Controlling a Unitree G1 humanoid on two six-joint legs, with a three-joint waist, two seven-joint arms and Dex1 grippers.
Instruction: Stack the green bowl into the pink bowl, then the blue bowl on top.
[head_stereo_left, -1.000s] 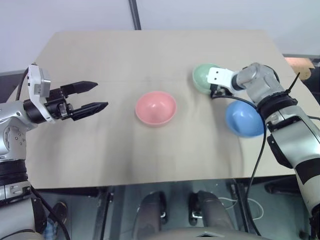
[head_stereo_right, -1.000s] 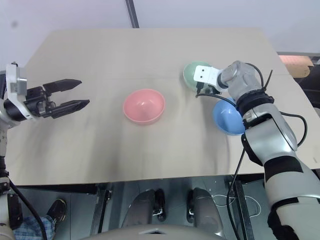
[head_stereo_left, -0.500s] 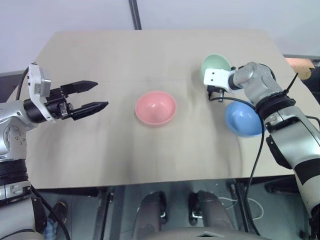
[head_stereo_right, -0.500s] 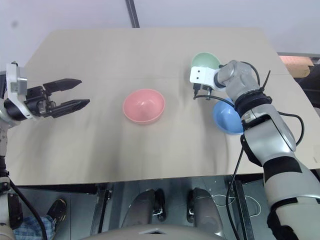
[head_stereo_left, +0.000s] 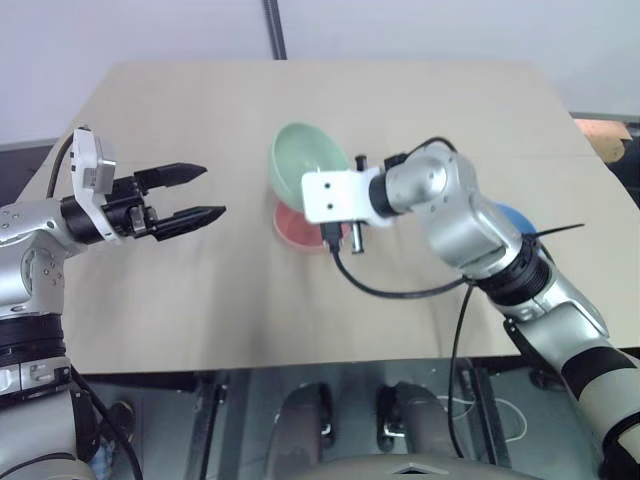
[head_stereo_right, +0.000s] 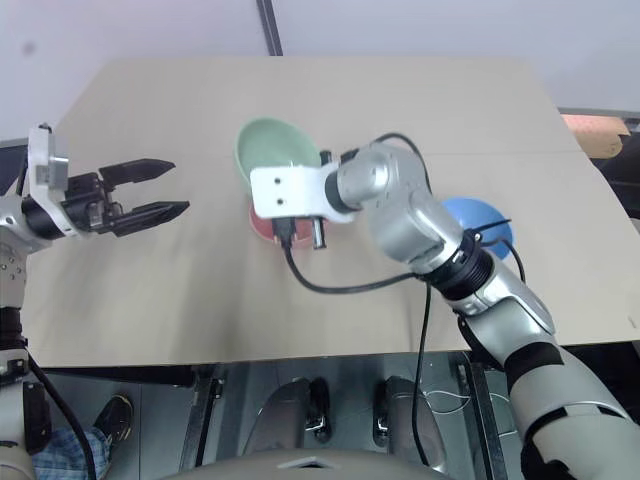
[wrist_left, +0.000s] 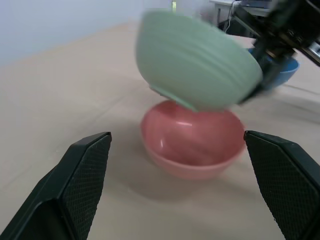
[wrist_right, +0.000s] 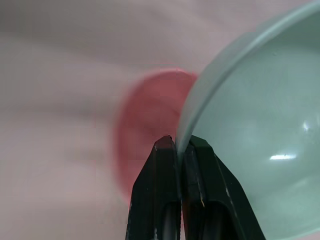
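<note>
Above the pink bowl (wrist_left: 192, 145), the green bowl (head_stereo_left: 308, 164) hangs tilted.
Right gripper (wrist_right: 178, 146) is clamped on the green bowl's rim; left gripper (head_stereo_left: 200, 193) stands released at 9 o'clock; blue bowl (head_stereo_right: 478, 222) sits at 3 o'clock on the table (head_stereo_left: 200, 300).

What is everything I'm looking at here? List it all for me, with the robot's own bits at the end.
Small round glossy mint-green bowl: one, held tilted in the air above the pink bowl.
Small round glossy salmon-pink bowl: one, on the table's middle.
Small round glossy sky-blue bowl: one, on the table's right, behind the right arm.
Beige table: one.
Left hand: open, empty, hovering at the table's left.
Right hand: shut on the green bowl's rim.
</note>
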